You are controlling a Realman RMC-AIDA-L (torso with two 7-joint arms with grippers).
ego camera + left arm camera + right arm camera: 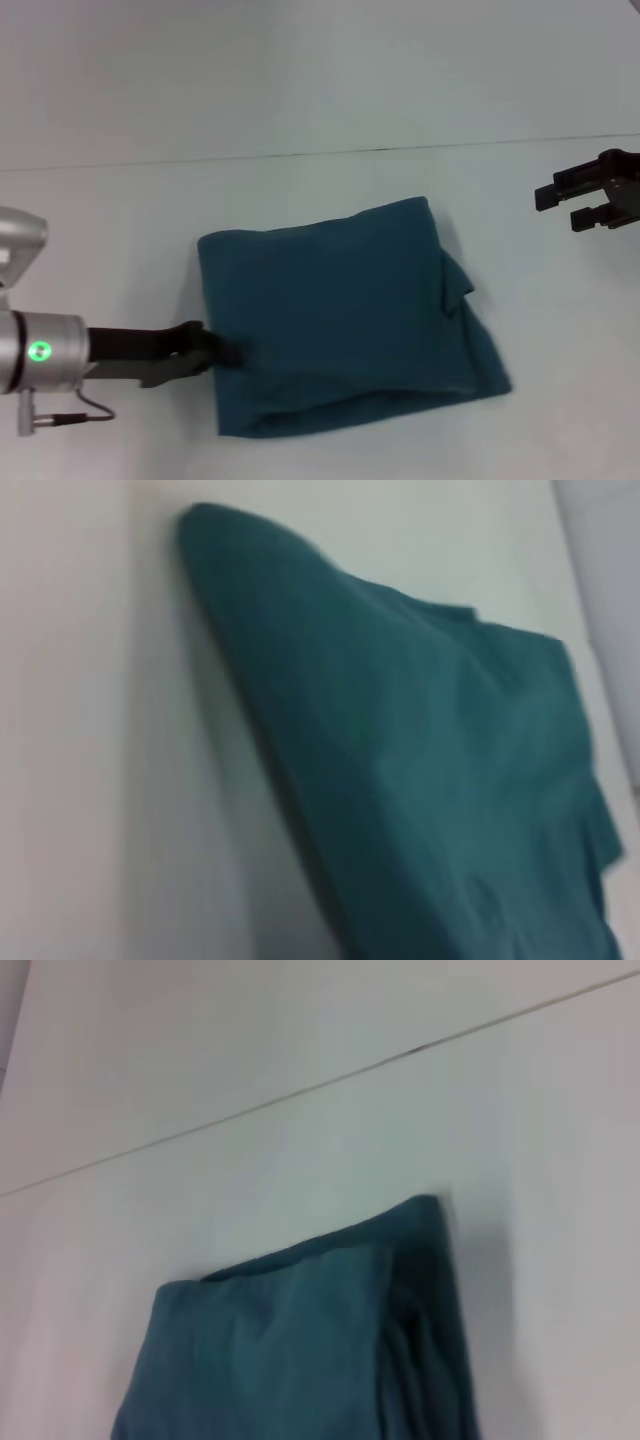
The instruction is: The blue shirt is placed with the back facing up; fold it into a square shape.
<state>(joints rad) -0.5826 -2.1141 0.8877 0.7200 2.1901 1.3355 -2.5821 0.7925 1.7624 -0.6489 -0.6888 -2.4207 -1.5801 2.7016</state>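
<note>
Now L tool [222, 350] at blue shirt [340, 310] edge

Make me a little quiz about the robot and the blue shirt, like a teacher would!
1. True or false: the blue shirt is spread out flat with both sleeves showing.
2. Which claw is at the shirt's edge: A the left claw, B the right claw?
3. Fill in: the right claw hangs over the bare ___, away from the shirt.

Key: 1 false, it is folded into a rough square. 2 A. 3 table.
</note>
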